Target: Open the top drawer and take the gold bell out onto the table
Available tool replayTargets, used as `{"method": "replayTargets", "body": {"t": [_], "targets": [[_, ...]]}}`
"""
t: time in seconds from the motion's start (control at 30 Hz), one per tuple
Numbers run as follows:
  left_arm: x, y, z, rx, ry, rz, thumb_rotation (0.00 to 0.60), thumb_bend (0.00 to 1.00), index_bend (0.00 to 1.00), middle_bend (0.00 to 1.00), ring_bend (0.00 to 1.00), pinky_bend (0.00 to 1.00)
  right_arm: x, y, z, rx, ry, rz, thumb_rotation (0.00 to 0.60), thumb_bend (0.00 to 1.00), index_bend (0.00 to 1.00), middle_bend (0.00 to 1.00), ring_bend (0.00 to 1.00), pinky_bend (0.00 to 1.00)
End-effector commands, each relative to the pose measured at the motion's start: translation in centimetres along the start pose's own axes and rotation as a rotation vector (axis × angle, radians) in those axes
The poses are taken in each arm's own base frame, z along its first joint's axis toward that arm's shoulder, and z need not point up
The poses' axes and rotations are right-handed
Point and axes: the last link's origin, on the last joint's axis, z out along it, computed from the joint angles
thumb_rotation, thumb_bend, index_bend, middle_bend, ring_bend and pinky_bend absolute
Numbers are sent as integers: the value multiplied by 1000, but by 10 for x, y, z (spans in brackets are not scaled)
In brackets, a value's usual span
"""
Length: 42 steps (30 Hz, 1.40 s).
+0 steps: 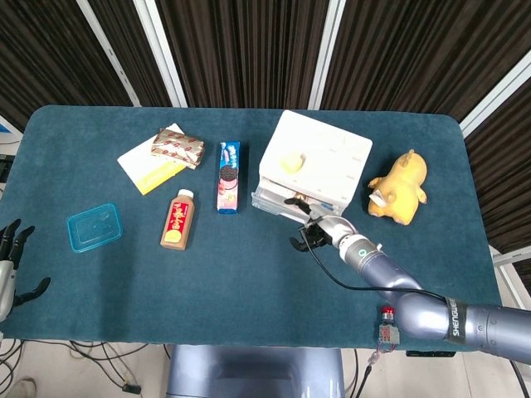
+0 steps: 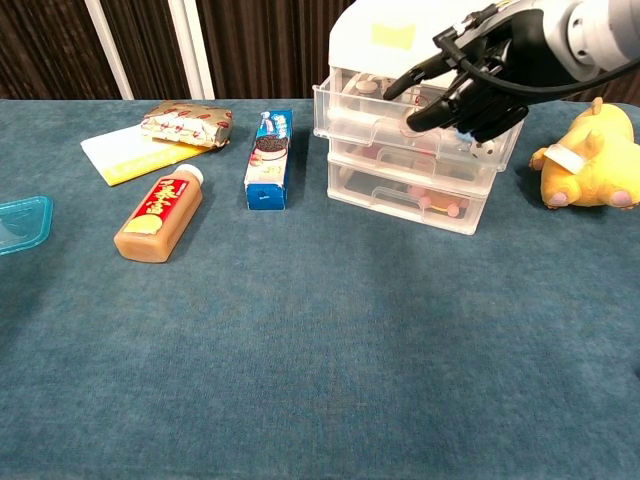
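- Your right hand [image 2: 470, 85] is over the pulled-out top drawer [image 2: 345, 110] of the clear drawer unit [image 2: 400, 195]. In the chest view its dark fingers [image 2: 415, 70] are spread and reach into the drawer; whether they hold anything cannot be told.
- The head view shows that hand [image 1: 314, 235] from above, at the front edge of the drawer unit [image 1: 319, 157], with the arm running down and to the right. Both views show the unit's white top with its small yellow label.
- The gold bell [image 2: 412, 122] cannot be made out for certain: the chest view shows a small pale shape in the drawer right under the fingers, largely covered by them. The head view does not show it.
- Your left hand [image 1: 10, 269] appears only in the head view, at the left edge of the picture, over the table [image 1: 249, 274], fingers apart and holding nothing.
- Both views show the brown bottle [image 2: 158, 215] lying on its side, the blue cookie box [image 2: 268, 158], the wrapped snack [image 2: 186, 122] resting on a yellow and white card [image 2: 125, 155], and the yellow plush toy [image 2: 590, 165] to the right of the drawers.
- The blue lid [image 1: 94, 226] shows whole in the head view; the chest view catches only its edge.
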Motion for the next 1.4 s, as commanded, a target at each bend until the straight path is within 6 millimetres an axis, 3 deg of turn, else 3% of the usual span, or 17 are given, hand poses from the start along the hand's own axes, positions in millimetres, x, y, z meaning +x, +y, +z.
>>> {"method": "replayTargets", "body": {"t": [0.03, 0.37, 0.8, 1.4], "targets": [[0, 0, 0, 1, 0, 1, 600, 189, 98, 0, 0, 0, -1, 1, 4, -14, -13, -5, 600, 481, 110, 997, 1000, 1000], [0, 0, 0, 2, -3, 1, 600, 189, 98, 0, 0, 0, -4, -2, 8, -30, -37, -42, 600, 482, 114, 997, 1000, 1000], [0, 0, 0, 2, -2, 1, 600, 189, 98, 0, 0, 0, 0, -6, 6, -43, -68, -57, 600, 481, 206, 997, 1000, 1000], [0, 0, 0, 3, -3, 1, 600, 189, 99, 0, 0, 0, 2, -9, -2, -36, -109, -61, 600, 483, 207, 997, 1000, 1000]]}}
